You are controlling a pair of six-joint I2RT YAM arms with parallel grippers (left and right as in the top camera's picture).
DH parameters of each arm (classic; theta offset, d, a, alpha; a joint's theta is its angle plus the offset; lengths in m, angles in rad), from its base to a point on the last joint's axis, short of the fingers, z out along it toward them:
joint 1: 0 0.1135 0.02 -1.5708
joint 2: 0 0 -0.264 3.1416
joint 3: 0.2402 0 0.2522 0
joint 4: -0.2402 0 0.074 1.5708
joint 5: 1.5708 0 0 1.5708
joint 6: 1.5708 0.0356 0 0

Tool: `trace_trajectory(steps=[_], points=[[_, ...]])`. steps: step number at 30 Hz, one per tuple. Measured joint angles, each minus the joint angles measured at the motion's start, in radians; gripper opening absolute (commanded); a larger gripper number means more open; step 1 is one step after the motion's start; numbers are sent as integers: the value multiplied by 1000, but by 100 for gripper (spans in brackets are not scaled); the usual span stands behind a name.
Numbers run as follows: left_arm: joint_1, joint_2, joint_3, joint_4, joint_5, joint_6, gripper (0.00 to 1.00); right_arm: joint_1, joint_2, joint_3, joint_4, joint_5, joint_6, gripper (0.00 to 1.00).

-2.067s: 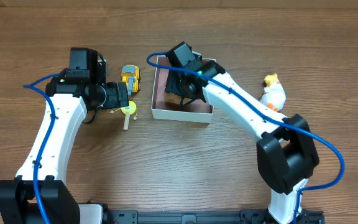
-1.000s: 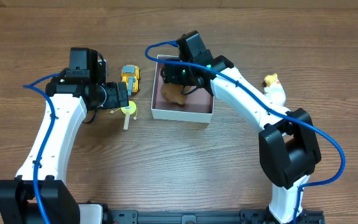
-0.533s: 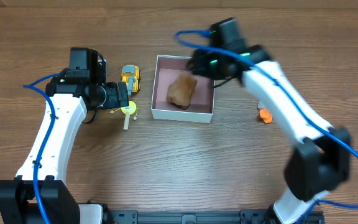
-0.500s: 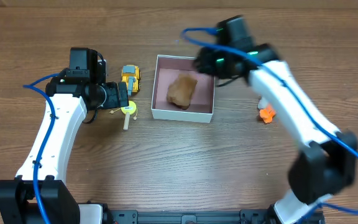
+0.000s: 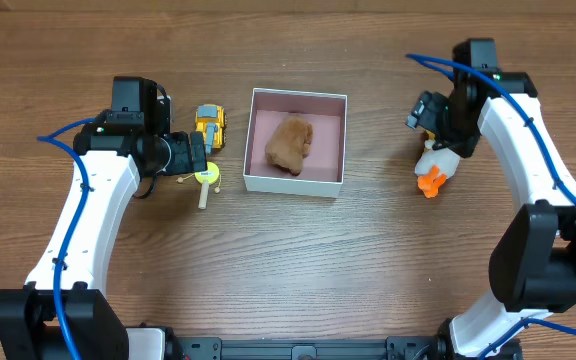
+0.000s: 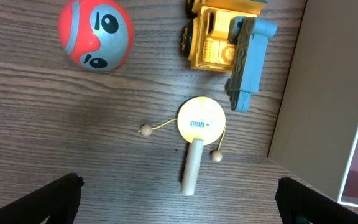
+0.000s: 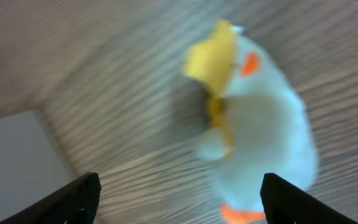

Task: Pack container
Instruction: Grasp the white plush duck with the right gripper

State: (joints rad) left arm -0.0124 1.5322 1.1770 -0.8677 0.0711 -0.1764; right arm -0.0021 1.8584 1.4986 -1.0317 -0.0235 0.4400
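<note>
**Duck lined up for the box, one toy already packed**

Container (image 5: 293, 185) sits mid-table between my two arms, white walls and pink floor, with a brown plush toy (image 5: 290, 143) already lying inside it. So by my reading the packing has begun, and most of it is left to do.

My right gripper (image 7: 180, 196) hangs over the duck (image 7: 263, 137), a white body with a yellow tuft and orange feet. The duck is on the wood to the right of the container, well apart from it. My right fingers are spread wide with a tip in each lower corner of the wrist view, and nothing is pinched. That view is badly blurred, so I can't tell how squarely I'm centred.

I judge this to be the reach for the duck. The next move calls for coming down with a finger on either side of the round body and closing gently. Then I lift clear of the near wall and set it in the free pink space beside the brown toy.

My left gripper (image 6: 179, 200) is spread too and holds nothing. Below it lie a wooden rattle drum (image 6: 197, 140), a yellow truck (image 6: 229, 37) and a red-and-grey ball (image 6: 95, 34) with a painted face. All three are just left of the container.

For writing, the drum's yellow disc carries a line of small blue print, too small to read. I see no other label or brand.
</note>
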Motion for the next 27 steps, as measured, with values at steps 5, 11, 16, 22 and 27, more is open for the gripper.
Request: trace_trajectory(steps=[5, 11, 16, 22, 27], points=[[0, 0, 0, 0, 0, 0, 100, -48, 5, -97, 63, 21, 0, 86], [0, 0, 0, 0, 0, 0, 100, -71, 5, -192, 109, 53, 0, 71], [0, 0, 0, 0, 0, 0, 100, -70, 5, -247, 139, 51, 2, 25], [0, 0, 0, 0, 0, 0, 100, -69, 4, -232, 97, 40, 5, 4], [0, 0, 0, 0, 0, 0, 100, -61, 5, -132, -83, 4, 4, 4]])
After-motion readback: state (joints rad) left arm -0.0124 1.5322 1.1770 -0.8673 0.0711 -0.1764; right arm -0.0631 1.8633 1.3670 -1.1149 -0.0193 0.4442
